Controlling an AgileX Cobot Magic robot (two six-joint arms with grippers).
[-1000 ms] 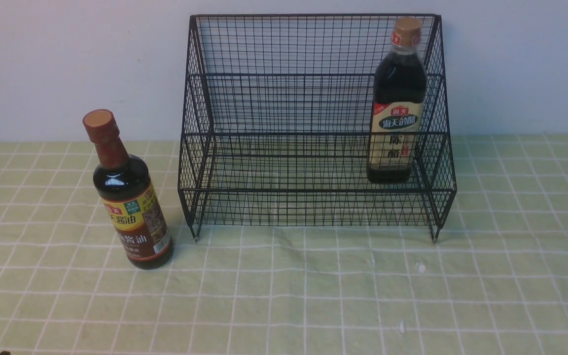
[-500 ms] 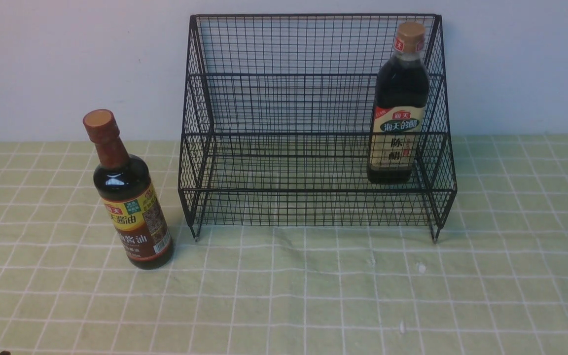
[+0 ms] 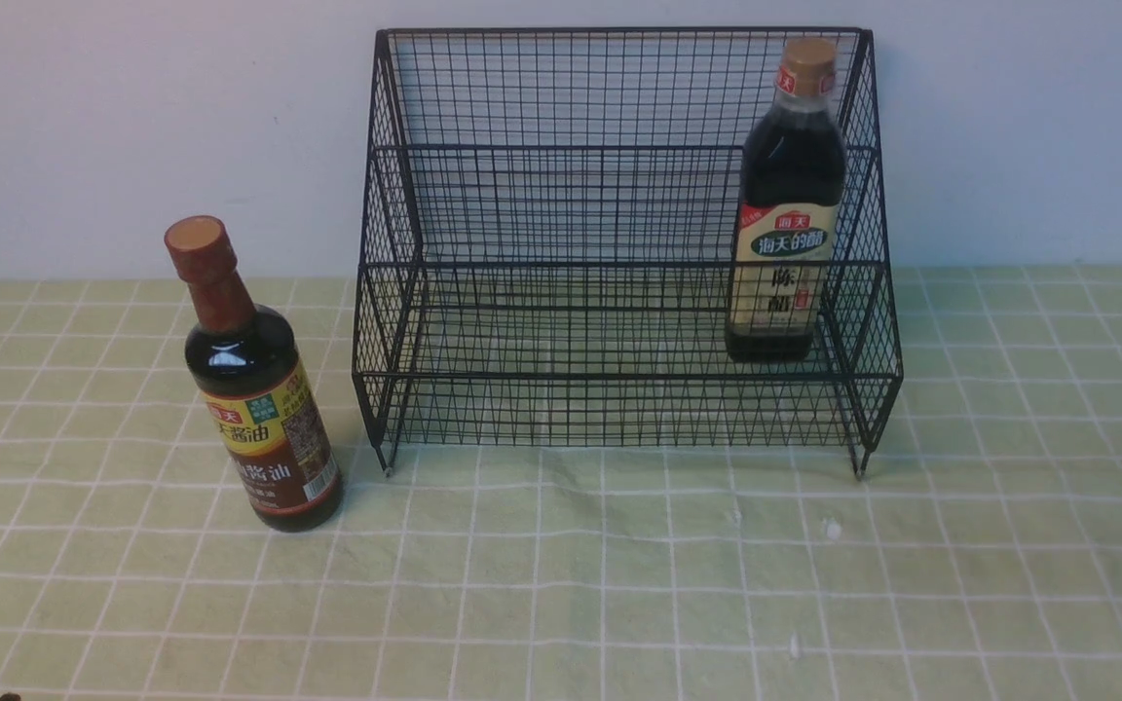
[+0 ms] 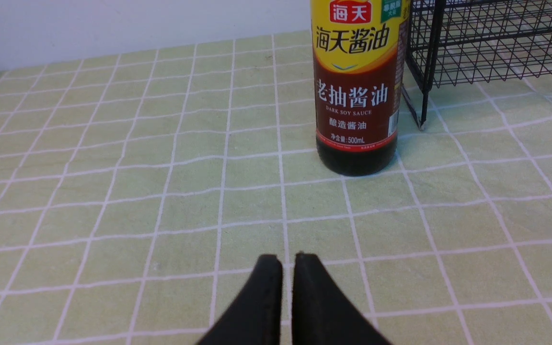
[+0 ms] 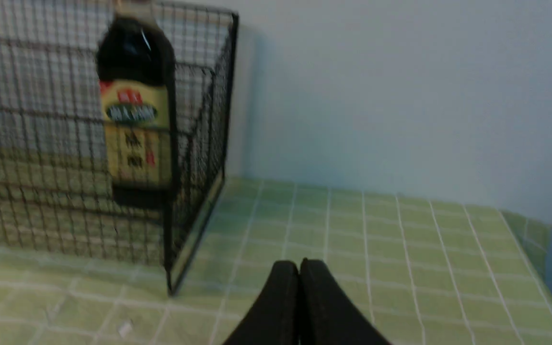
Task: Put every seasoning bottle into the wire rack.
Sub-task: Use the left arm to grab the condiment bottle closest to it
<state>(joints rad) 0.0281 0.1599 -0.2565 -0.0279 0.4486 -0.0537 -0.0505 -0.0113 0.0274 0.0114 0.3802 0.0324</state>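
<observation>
The left gripper [image 4: 281, 261] was closed to a hairline slit, its two black fingers [image 4: 261, 306] almost meeting at the tips. It held nothing and touched nothing, hanging low over the green checked tablecloth [image 3: 619, 584]. Ahead of it, well apart from the fingertips, stood the dark soy sauce bottle [image 3: 259, 409]. This bottle was upright on the cloth, with a reddish-brown cap, a long neck and a yellow-and-brown label. It stood outside the black wire rack [image 3: 571, 195], just beside the rack's front left foot, without touching the wire as far as the left wrist view showed.

The right gripper [image 5: 299, 264] was closed too, its black fingers pressed together with no gap showing and nothing between them. It hung over bare cloth off the rack's right side, clear of the mesh. That view was blurred, so fine detail could not be made out.

The vinegar bottle [image 3: 785, 224], with a gold cap and a beige label with a green band, stood upright inside the rack. It was on the lower tier at the right end, close against the right side wall, and its cap reached nearly to the top of the tall back. The rack itself sat on the cloth with its back to the pale wall [image 3: 132, 127].
</observation>
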